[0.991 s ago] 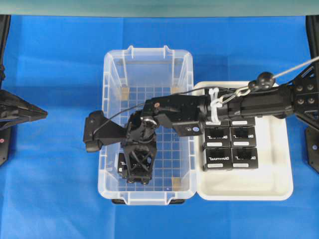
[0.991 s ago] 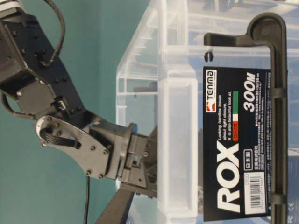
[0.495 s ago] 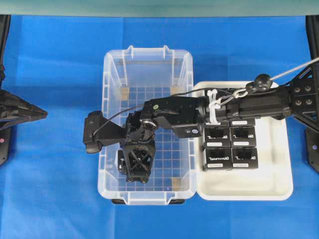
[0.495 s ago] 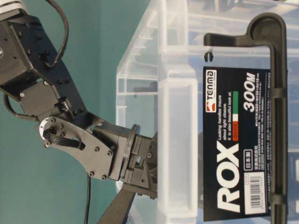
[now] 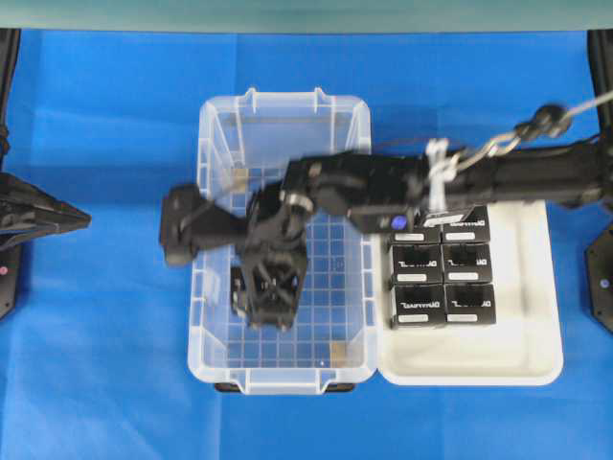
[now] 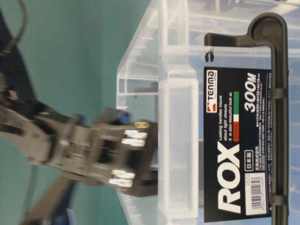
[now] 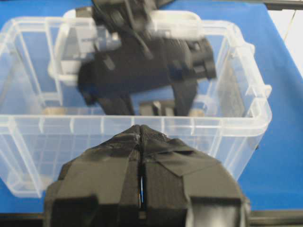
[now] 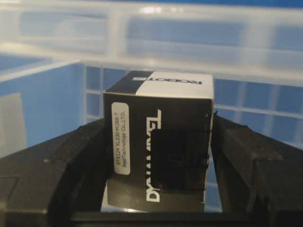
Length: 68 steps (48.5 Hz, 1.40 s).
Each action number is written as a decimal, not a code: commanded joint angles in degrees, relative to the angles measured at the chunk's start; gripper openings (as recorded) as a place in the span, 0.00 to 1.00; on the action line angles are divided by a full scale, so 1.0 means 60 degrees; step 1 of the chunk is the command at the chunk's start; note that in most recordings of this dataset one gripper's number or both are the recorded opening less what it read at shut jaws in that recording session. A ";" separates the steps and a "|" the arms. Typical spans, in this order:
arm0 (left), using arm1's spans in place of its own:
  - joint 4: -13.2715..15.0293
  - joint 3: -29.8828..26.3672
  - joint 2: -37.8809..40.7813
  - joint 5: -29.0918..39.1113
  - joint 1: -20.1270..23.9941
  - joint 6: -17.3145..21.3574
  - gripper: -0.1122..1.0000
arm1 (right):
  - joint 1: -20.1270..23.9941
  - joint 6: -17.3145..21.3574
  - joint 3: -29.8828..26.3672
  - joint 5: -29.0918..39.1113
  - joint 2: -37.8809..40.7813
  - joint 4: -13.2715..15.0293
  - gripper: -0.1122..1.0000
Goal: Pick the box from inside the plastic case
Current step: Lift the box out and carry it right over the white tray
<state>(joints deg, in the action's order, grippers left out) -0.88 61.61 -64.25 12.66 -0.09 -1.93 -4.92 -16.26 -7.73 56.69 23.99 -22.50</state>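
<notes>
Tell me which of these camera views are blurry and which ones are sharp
Overhead view: the right arm is smeared by motion, while the plastic case and white tray stay crisp. Table-level view: the right gripper is blurred, the black ROX label sharp. Left wrist view: the arm above the case is blurred. Right wrist view: the box between the fingers is sharp.

Overhead looks down; wrist views close; all share plastic case (image 5: 283, 125).
</notes>
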 commanded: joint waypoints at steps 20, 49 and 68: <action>-0.0015 -0.0146 0.0029 -0.0044 0.0015 -0.0015 0.04 | -0.0996 0.0044 -0.2212 0.3735 -0.2461 -0.0029 0.69; -0.0015 -0.0132 0.0029 -0.0044 0.0015 -0.0161 0.04 | -0.1055 0.1040 0.1172 0.5142 -0.5039 -0.0015 0.69; -0.0015 -0.0117 0.0059 -0.0059 0.0029 -0.0161 0.04 | -0.0835 0.0996 0.6211 0.1143 -0.6401 0.1641 0.69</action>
<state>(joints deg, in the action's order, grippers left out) -0.79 61.61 -64.42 12.66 -0.09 -2.99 -11.07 -10.20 26.02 67.41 -14.24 -14.85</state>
